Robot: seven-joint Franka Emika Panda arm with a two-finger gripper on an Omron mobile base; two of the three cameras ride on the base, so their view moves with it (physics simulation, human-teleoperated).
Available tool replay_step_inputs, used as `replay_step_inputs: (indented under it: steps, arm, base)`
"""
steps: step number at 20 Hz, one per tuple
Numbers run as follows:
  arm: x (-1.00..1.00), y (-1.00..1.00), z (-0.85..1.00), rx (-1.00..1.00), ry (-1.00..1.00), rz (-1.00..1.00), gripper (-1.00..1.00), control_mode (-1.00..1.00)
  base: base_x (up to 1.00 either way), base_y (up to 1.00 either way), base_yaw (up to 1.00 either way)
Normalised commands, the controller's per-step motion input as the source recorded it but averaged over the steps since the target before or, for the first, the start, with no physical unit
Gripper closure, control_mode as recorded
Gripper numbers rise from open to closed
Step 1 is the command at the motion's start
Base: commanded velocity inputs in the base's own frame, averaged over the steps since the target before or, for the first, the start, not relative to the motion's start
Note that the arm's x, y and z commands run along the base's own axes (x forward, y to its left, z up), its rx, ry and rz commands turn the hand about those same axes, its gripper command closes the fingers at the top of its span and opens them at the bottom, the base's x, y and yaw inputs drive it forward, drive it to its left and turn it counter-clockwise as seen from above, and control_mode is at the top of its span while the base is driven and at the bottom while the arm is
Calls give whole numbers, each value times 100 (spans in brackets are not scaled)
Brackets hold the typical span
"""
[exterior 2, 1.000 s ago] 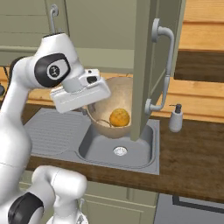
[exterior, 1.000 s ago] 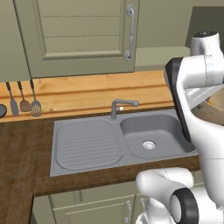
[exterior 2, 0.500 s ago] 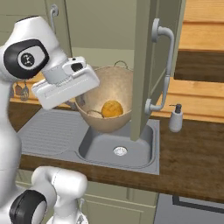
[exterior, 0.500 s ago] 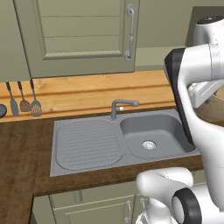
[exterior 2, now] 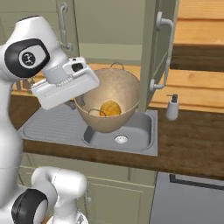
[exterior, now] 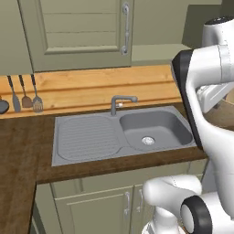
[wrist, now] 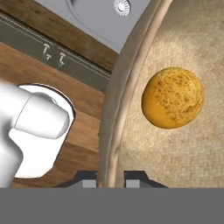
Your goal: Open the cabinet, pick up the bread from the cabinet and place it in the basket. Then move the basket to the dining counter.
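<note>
Tool (wrist: 111,176): clamped on the beige rim of the light tan woven basket (exterior 2: 117,89). Small round golden-orange bread bun (exterior 2: 110,108) lies inside the basket, lifted above grey sink (exterior 2: 133,135). Beyond: open sage-green cabinet door (exterior 2: 149,52), grey soap dispenser (exterior 2: 173,107).

Grey sink (exterior: 123,135) in dark wood worktop (exterior: 18,151) — light wood backsplash (exterior: 91,89), utensils (exterior: 25,96) prob. hanging.

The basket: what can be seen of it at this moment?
The basket is a light tan, rounded bowl of woven-looking material with a beige rim and small wire loop handles. It is held up over the grey sink, tilted toward the right base camera. The gripper is shut on its rim, one finger on each side of the wall in the hand view. The bread, a golden-orange bun, lies inside on its bottom.
</note>
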Motion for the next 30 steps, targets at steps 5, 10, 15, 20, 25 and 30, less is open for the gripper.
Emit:
replay_step_inputs:
  steps: [5, 10, 15, 20, 25, 30]
  arm:
    - [0, 0, 0, 0, 0, 0, 100, 100]
    - [0, 0, 0, 0, 0, 0, 100, 100]
    - [0, 0, 0, 0, 0, 0, 100, 100]
    - [0, 0, 0, 0, 0, 0, 100, 100]
    - [0, 0, 0, 0, 0, 0, 100, 100]
    - [0, 0, 0, 0, 0, 0, 100, 100]
  base:
    - [-99, -21, -16]
    - [-58, -21, -67]
    - [-20, -17, -79]
    - [-1, -13, -85]
    - [22, -17, -80]
    - [100, -16, -41]
